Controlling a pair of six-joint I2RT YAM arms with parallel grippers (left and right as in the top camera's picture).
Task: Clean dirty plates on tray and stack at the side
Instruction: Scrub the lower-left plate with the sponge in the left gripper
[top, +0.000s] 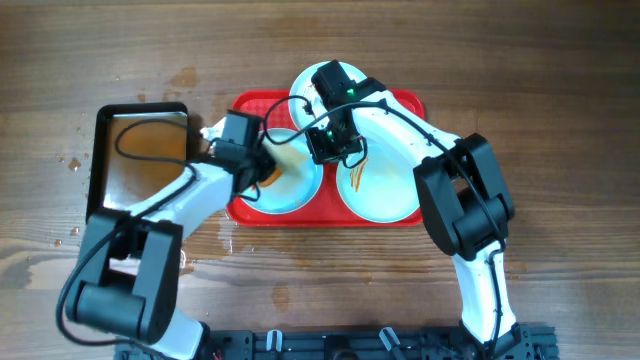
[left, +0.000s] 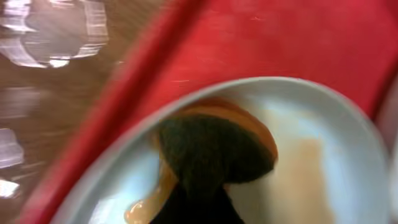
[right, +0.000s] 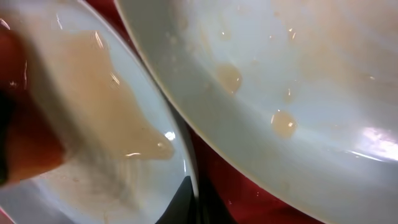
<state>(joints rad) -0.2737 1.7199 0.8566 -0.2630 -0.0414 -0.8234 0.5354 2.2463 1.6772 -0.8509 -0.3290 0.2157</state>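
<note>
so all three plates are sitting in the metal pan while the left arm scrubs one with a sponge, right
Not quite. The plates sit on the red tray, not in the metal pan, which stands beside the tray; the overhead view shows this. The rest holds: the left gripper has a sponge on one sauce-smeared plate.

Bright overhead; blurred, glare-flecked wrist views.

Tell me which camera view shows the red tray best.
Overhead: the tray shows nearly its whole outline, holding three plates. The left wrist view shows only one rim stretch; the right wrist view shows just a red sliver between two plates.
</note>
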